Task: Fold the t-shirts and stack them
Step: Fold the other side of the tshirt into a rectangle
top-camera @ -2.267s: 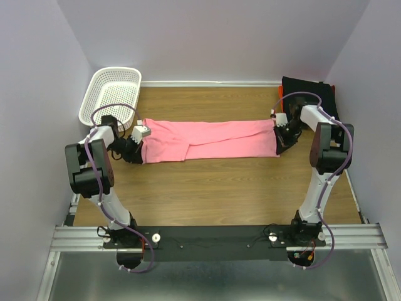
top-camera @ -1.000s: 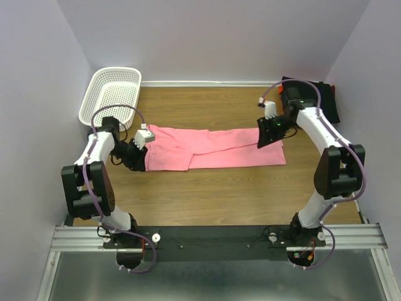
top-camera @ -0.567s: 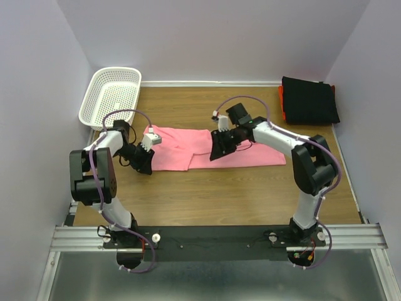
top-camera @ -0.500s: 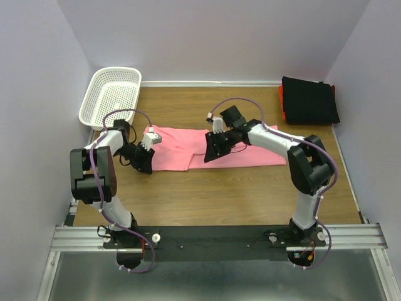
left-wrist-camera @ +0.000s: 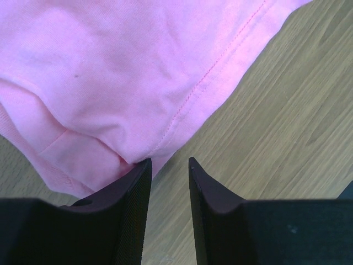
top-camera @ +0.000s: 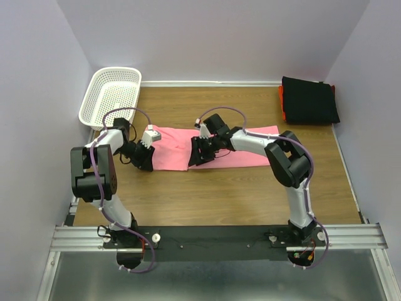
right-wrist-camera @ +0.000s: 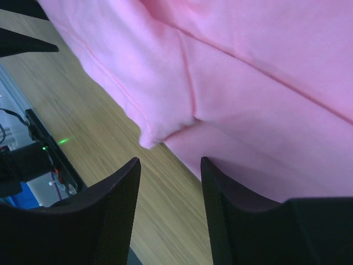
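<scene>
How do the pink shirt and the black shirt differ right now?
The pink shirt lies mid-table as a long strip, only partly folded; the black shirt is a compact folded square in the far right corner. Black rests on an orange-red shirt; pink lies directly on the table. Both lie flat.

The pink t-shirt (left-wrist-camera: 138,72) is soft, matt knit cloth, faintly creased, with a stitched hem. The desk (top-camera: 219,194) has a smooth wood-grain top with a low sheen. The basket (top-camera: 113,94) is white plastic lattice. The fingers (left-wrist-camera: 124,221) of the left pincer (left-wrist-camera: 169,165) are matt black and finely textured. The black t-shirt (top-camera: 310,100) is matt cloth. The rail (top-camera: 81,237) at the near edge is ribbed bare metal.
</scene>
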Controlling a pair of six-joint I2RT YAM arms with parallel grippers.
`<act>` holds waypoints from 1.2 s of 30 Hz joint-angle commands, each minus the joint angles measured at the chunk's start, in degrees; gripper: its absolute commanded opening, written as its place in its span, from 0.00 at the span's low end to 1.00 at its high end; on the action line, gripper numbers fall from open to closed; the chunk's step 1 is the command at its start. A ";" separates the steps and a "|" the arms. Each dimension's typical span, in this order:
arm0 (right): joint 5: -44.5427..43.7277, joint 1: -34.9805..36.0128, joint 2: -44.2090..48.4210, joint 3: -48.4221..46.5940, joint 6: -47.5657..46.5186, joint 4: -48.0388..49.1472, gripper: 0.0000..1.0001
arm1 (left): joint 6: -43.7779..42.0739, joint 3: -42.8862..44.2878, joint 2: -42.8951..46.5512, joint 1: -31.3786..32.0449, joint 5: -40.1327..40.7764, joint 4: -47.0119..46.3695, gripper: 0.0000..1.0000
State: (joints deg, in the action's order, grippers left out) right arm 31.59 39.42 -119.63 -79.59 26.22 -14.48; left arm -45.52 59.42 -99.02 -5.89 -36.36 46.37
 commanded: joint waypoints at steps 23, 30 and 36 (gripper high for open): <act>2.51 3.82 -6.75 -4.78 7.18 3.85 0.35 | -0.01 0.70 -0.91 0.00 -3.63 -1.19 0.26; 3.03 3.74 -5.44 -5.40 6.57 3.76 0.05 | -1.33 1.75 -0.38 -0.44 -3.72 1.17 0.06; 2.86 3.74 -3.59 -5.40 6.04 3.76 0.00 | -1.59 2.19 0.85 -0.79 -3.45 2.32 0.00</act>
State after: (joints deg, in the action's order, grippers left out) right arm 33.89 42.70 -124.81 -83.46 32.95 -11.18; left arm -46.11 60.34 -99.24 -6.31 -38.00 47.00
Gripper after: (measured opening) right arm 0.012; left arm 0.008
